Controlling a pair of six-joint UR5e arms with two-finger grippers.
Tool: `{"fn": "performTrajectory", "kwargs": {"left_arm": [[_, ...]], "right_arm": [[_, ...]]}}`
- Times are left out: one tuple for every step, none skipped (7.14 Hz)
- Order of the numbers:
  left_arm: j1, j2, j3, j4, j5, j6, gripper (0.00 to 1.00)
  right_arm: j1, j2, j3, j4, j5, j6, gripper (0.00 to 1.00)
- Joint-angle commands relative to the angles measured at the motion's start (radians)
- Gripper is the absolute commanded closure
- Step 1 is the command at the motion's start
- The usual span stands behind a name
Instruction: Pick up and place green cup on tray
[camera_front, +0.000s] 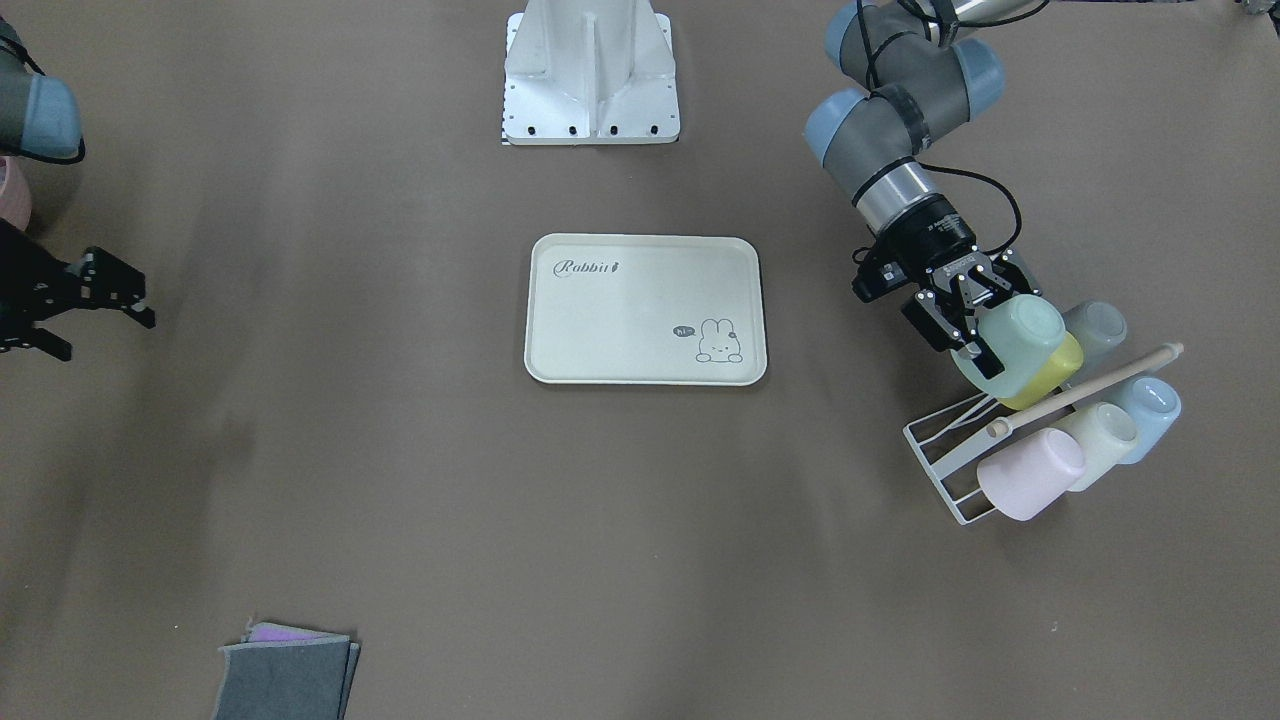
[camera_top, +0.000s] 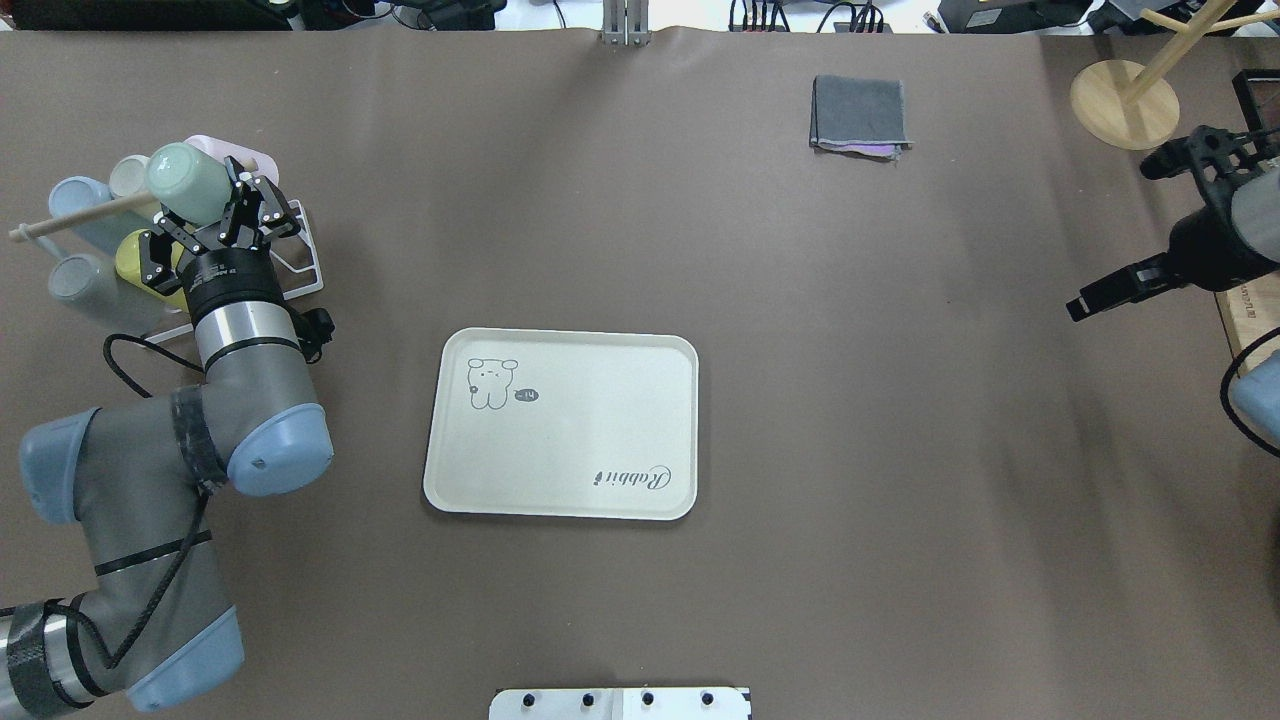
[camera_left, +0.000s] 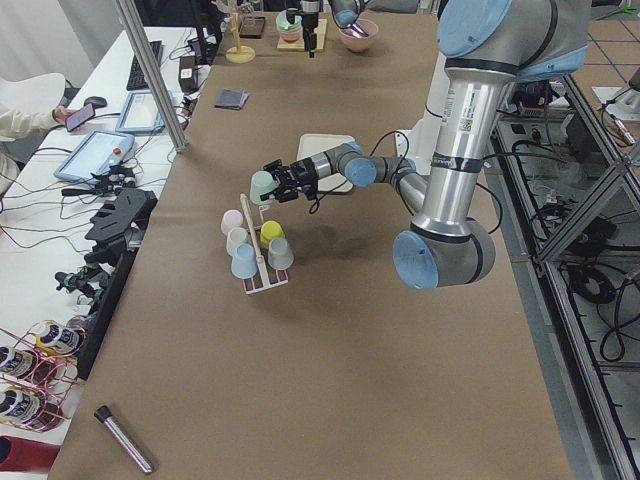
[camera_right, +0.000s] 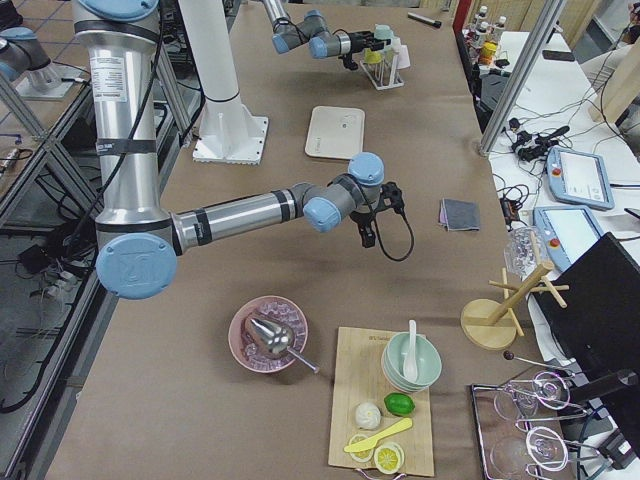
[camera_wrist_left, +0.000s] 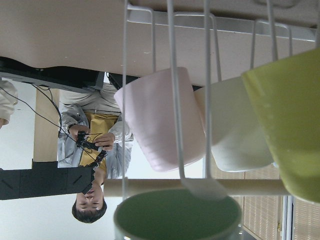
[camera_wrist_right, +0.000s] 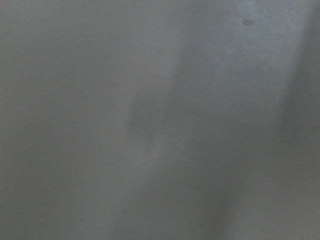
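The mint-green cup (camera_front: 1020, 335) is tilted on its side at the top of the wire cup rack (camera_front: 945, 465), above the yellow-green cup (camera_front: 1055, 375). My left gripper (camera_front: 975, 335) is shut on the green cup's side; both also show in the overhead view, the cup (camera_top: 188, 182) and the gripper (camera_top: 205, 208). In the left wrist view the green cup's mouth (camera_wrist_left: 177, 215) faces the camera with a rack wire tip (camera_wrist_left: 205, 187) at its rim. The cream tray (camera_front: 540, 310) lies empty mid-table. My right gripper (camera_front: 105, 330) hangs open and empty, far from both.
The rack also holds a pink cup (camera_front: 1030, 478), a whitish cup (camera_front: 1100, 440), a pale blue cup (camera_front: 1150, 405) and a grey cup (camera_front: 1097, 325), under a wooden rod (camera_front: 1090, 385). A folded grey cloth (camera_top: 860, 115) and a wooden stand (camera_top: 1125, 100) lie at the far side.
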Motion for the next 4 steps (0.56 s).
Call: {"fn": "performTrajectory", "kwargs": {"left_arm": [[0.005, 0.064, -0.092, -0.237, -0.001, 0.049, 0.88], [0.014, 0.085, -0.086, -0.471, -0.025, 0.049, 0.87], [0.039, 0.103, -0.065, -0.683, -0.074, 0.049, 0.87], [0.038, 0.102, -0.031, -0.848, -0.128, 0.032, 0.87]], "right_arm": [[0.162, -0.046, 0.081, -0.269, -0.057, -0.111, 0.01], [0.210, -0.022, 0.091, -0.424, -0.046, -0.134, 0.01], [0.244, -0.017, 0.075, -0.510, -0.049, -0.205, 0.01], [0.291, -0.019, 0.053, -0.581, -0.045, -0.212, 0.01]]}}
